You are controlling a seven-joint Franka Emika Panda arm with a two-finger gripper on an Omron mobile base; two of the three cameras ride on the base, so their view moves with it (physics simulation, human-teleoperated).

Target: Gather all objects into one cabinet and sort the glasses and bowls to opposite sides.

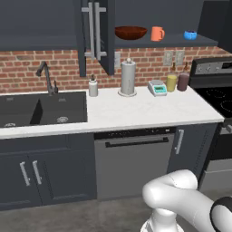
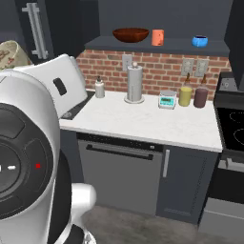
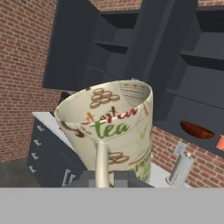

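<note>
The claw (image 3: 107,177) is closed on the cream cup (image 3: 114,127) — the cup's handle runs down between the dark finger tips, and the cup stands close before the hand camera, its mottled sides printed with brown marks and the word "tea". In the right base view the same cup's rim shows at the far left edge, beside the arm's white upper link. On the shelf of the open dark grey wall cabinet (image 1: 97,31) sit the wide brown bowl (image 1: 130,32), the orange mug (image 1: 157,33) just to its right, and the small blue bowl (image 1: 190,35) well apart at the right end. Below, on the white worktop (image 1: 136,111), a steel paper-towel holder (image 1: 128,78) stands near the brick wall — upright.
</note>
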